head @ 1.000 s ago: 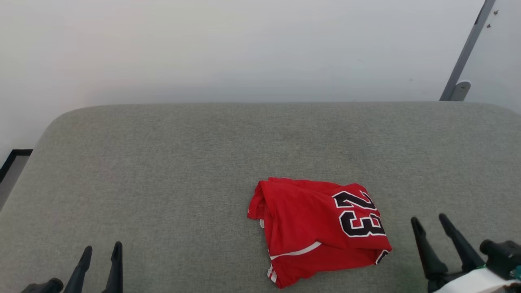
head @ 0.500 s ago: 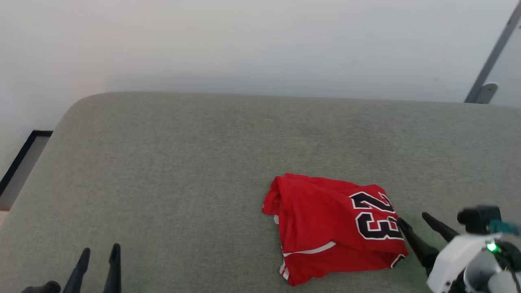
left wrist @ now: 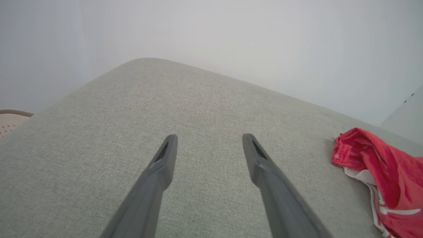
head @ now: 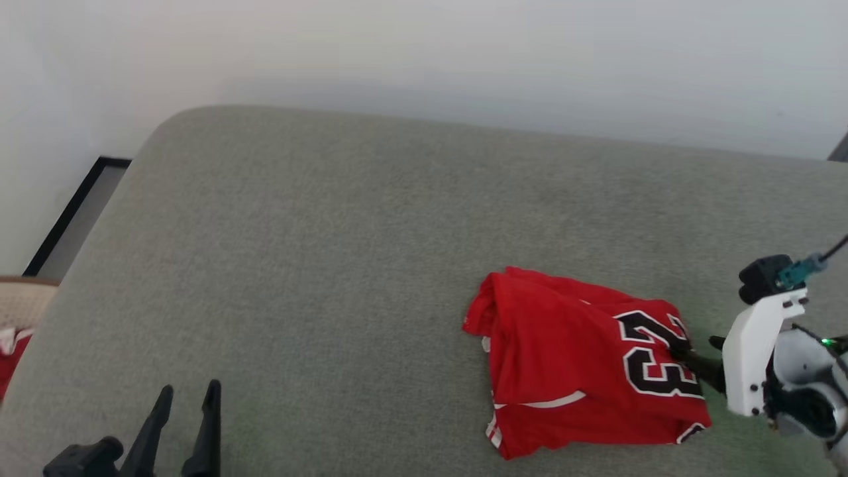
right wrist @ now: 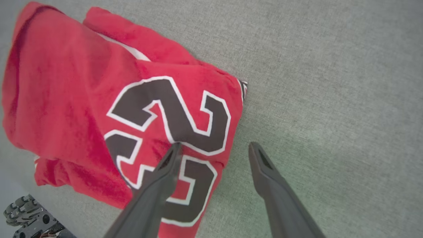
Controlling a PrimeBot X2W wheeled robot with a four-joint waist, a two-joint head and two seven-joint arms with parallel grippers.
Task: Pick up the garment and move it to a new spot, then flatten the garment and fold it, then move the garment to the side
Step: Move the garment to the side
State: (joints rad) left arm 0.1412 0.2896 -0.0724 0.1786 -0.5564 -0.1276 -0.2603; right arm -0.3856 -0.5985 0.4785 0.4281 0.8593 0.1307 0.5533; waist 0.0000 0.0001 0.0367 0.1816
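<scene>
The garment (head: 583, 361), a red jersey with a black, white-outlined 23, lies crumpled on the grey cushion (head: 344, 252), right of centre. My right gripper (head: 694, 349) reaches in from the right and stands open at the garment's right edge. In the right wrist view one finger (right wrist: 162, 178) is over the number on the garment (right wrist: 66, 99). The other finger is over bare cushion beside the garment's edge, and nothing is gripped between them (right wrist: 214, 145). My left gripper (head: 189, 392) stays open at the lower left, far from the garment (left wrist: 383, 172), with only cushion between its fingers (left wrist: 210, 137).
A white wall runs behind the cushion's rounded far edge. At the far left, a dark-framed strip of floor (head: 73, 212) and a pale woven basket (head: 20, 301) with something red sit below the cushion's edge. A dark robot part (right wrist: 26, 218) shows at the right wrist view's lower left.
The head camera has turned, shifting the whole picture. My right gripper has swung in toward the garment, from beside it to straddling its right edge. The left gripper has kept its place.
</scene>
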